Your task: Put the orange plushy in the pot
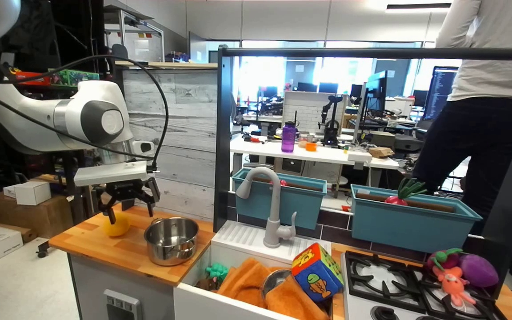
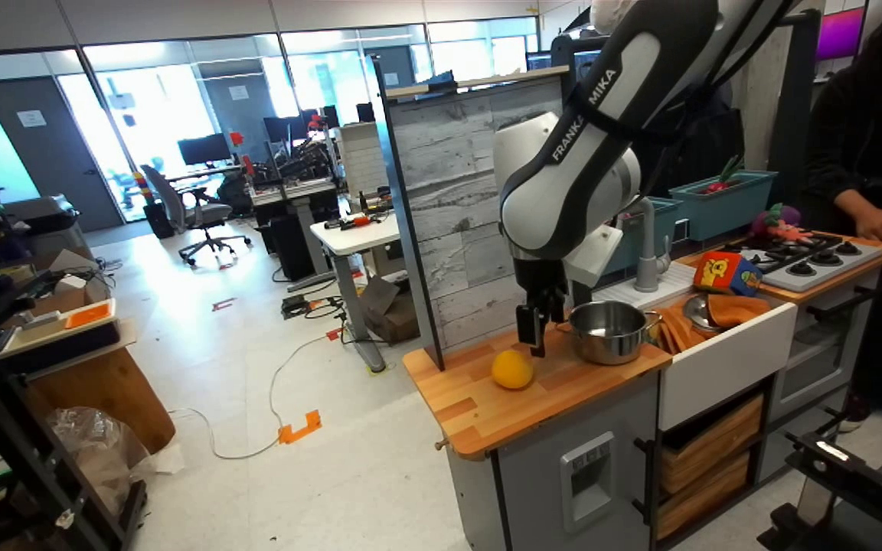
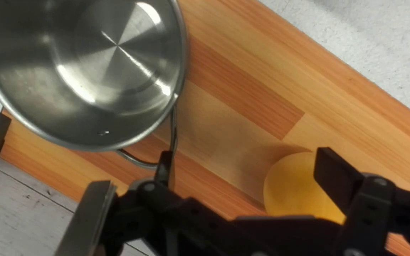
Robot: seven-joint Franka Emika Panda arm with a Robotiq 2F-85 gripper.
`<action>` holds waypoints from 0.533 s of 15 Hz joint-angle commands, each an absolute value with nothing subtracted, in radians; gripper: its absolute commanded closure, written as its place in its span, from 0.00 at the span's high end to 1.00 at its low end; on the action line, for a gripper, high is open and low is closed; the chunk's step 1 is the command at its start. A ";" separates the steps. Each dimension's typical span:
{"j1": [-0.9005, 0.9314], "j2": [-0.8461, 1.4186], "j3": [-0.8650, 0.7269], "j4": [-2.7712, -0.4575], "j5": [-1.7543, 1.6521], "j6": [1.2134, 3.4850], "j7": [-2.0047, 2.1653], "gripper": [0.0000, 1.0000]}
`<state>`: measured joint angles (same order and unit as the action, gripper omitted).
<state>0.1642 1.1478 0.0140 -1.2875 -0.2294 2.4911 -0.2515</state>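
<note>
The orange plushy, a yellow-orange ball, rests on the wooden counter in both exterior views (image 1: pixel 119 227) (image 2: pixel 512 370). The shiny silver pot stands upright beside it, apart from it, in both exterior views (image 1: pixel 167 253) (image 2: pixel 603 348). In the wrist view the pot (image 3: pixel 23 85) is at the upper left and its visible inside holds nothing. My gripper (image 1: pixel 131 216) is open and points down above the counter. In the wrist view the plushy (image 3: pixel 290 185) lies between the open fingers (image 3: pixel 244 160), nearer the right finger, which partly hides it. The left finger overlaps the pot's handle in that view.
A wooden-plank panel (image 1: pixel 171 146) rises behind the counter (image 2: pixel 479 413). A sink with orange cloths (image 1: pixel 247 278) and a colourful cube (image 1: pixel 317 272) adjoins the pot's side. A grey faucet (image 1: pixel 274 209) and teal bins (image 1: pixel 416 222) stand beyond. A stove (image 1: pixel 385 280) holds plush toys.
</note>
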 commanded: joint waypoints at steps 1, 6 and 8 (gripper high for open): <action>0.184 1.199 0.019 -1.190 -0.250 2.438 -0.272 1.00; 0.206 1.230 0.024 -1.145 -0.249 2.414 -0.290 1.00; 0.214 1.245 0.023 -1.127 -0.250 2.408 -0.295 1.00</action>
